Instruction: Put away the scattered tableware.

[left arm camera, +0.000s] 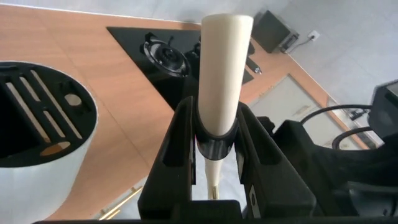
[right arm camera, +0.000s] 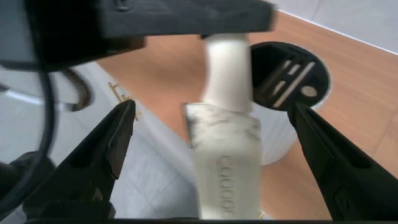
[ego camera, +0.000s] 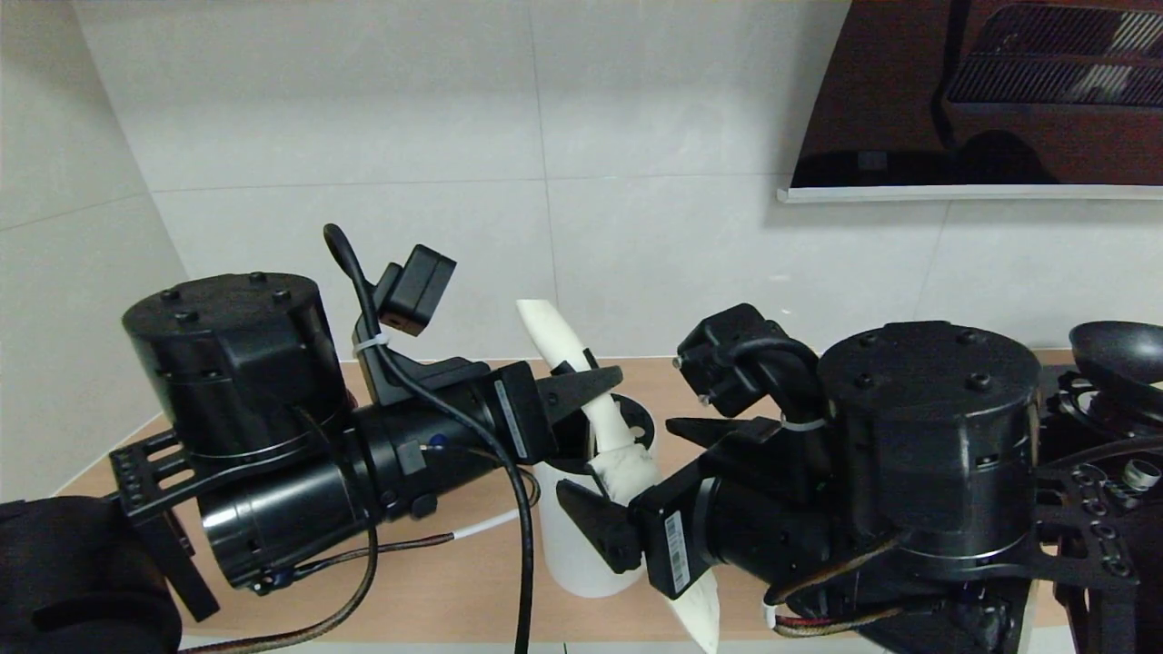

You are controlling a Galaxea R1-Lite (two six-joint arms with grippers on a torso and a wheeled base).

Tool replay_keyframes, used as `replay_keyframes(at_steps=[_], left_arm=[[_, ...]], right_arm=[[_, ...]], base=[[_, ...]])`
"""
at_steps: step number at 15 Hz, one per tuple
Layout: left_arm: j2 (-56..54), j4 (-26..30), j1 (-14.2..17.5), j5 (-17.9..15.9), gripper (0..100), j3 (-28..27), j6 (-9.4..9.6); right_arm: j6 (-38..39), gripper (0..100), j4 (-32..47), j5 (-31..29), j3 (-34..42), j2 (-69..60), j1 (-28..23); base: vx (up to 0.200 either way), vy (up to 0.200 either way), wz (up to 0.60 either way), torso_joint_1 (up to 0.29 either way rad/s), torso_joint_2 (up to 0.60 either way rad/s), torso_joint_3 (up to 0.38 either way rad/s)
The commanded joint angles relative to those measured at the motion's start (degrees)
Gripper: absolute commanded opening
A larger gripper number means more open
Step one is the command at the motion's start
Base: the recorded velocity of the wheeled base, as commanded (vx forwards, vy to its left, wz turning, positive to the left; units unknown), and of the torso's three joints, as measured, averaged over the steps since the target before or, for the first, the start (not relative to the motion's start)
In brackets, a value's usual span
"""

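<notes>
closest to me in the head view is the right pincer (ego camera: 639, 474), spread wide, its two fingers (right arm camera: 106, 152) standing well apart on either side of the white utensil (ego camera: 627, 468) without touching it. from the right wrist view, the marbled white middle of the utensil sits in the gap between those fingers, roughly centred.

to the left, the left pincer (ego camera: 592, 392) is pinching the same utensil higher up. in the left wrist view its fingers (left arm camera: 179, 146) press against the cream round handle right at a black band, and the handle's blunt end sticks up past them. the utensil is held in the air and tilted: handle end up and to the far left, pale pointed end down and to the near right, passing under the right arm's wrist.

just behind and below the utensil stands the holder (ego camera: 581, 554), a white cylinder with a black slotted top, upright on the wooden bench (ego camera: 436, 590). the utensil's middle crosses in front of the holder's top; i cannot tell whether they touch.

on the right of the bench lies a black hob (left arm camera: 163, 55) with a burner. a grey tiled wall (ego camera: 545, 182) rises at the far side, with a dark range hood (ego camera: 981, 100) at the upper right.
</notes>
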Motion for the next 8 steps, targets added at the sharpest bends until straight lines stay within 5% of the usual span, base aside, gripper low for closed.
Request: replay_keyframes(at_steps=[1, 2, 3, 5, 8], left_arm=[[-0.78, 0.39, 0.31, 2.47, 0, -1.43, 0.63], [-1.75, 1.10, 0.57, 5.01, 0, -2.05, 0.80], [-2.45, 2.50, 1.71, 6.33, 0, -3.98, 3.00], [-2.89, 8.57, 4.61, 10.02, 0, -11.63, 10.30], [-3.24, 17.62, 4.61, 21.54, 0, -18.92, 20.49]], right_arm=[[-0.36, 100, 0.10, 0.03, 0.68, -1.91, -2.61], [-0.53, 100, 0.45, 0.47, 1.03, -3.23, -4.90], [-0.53, 100, 0.54, 0.82, 1.20, -4.02, -7.62], [-0.62, 100, 0.54, 1.08, 1.03, -4.64, -12.81], [-1.59, 100, 0.18, 1.34, 0.41, -4.90, -17.29]], base=[[0.000, 0.000, 0.00, 0.000, 0.00, 0.000], [0.000, 0.000, 0.00, 0.000, 0.00, 0.000], [0.000, 0.000, 0.00, 0.000, 0.00, 0.000], [0.000, 0.000, 0.00, 0.000, 0.00, 0.000], [0.000, 0.000, 0.00, 0.000, 0.00, 0.000]])
